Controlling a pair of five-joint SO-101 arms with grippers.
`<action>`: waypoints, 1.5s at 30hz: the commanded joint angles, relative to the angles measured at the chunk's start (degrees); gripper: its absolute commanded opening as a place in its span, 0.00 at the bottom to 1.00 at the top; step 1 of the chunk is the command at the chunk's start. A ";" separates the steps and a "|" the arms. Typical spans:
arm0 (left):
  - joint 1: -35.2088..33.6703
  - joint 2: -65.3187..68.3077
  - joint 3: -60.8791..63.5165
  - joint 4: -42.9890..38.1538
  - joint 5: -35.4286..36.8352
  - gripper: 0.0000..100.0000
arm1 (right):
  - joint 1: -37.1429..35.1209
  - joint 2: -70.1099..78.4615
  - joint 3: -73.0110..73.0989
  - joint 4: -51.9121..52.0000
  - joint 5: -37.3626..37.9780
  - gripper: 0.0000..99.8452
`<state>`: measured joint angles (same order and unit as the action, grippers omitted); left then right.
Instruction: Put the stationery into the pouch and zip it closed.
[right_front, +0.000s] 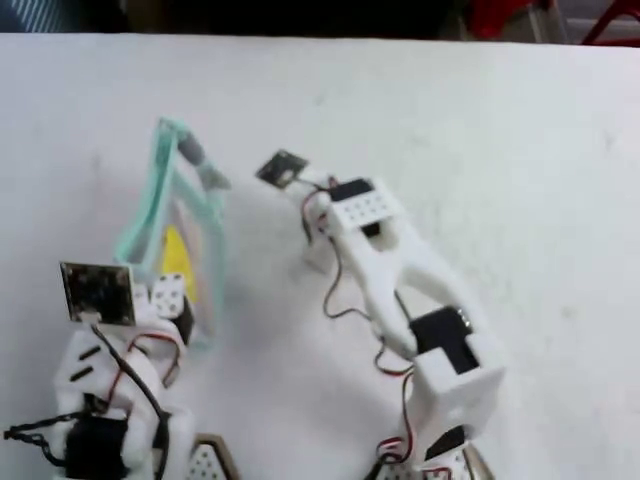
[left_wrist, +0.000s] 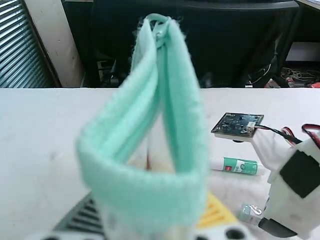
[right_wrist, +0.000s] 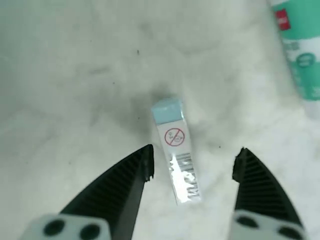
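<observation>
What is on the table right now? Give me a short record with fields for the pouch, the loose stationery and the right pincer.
pouch: mint green fabric pouch, standing on edge, mouth open, zip not closed
eraser: small white block with pale blue end, flat on the white table, outside the pouch
glue: green and white tube, lying on the table, outside the pouch
right pincer: open, straddling the block, not touching it

The white table (right_front: 480, 120) carries a few things — a mint-green pouch (right_front: 170, 215) standing on its edge with its mouth open, a green-and-white glue stick (left_wrist: 233, 165) lying flat off to one side of it, and a small white packet (right_wrist: 176, 150) with a pale blue end — flat too, near the glue stick.
</observation>
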<state>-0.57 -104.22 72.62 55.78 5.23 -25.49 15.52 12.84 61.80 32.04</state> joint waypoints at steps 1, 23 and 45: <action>-0.57 -0.66 -0.35 -1.85 0.35 0.02 | -0.57 0.04 -2.46 -1.80 0.44 0.25; -0.57 -0.66 0.26 -2.11 0.35 0.02 | -1.63 7.16 -5.36 -4.88 8.44 0.19; 7.08 -0.66 -0.88 -3.78 0.35 0.02 | 0.04 7.08 -5.01 -4.62 3.43 0.02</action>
<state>3.91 -104.22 74.20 54.20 5.23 -25.76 22.64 8.44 56.53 37.93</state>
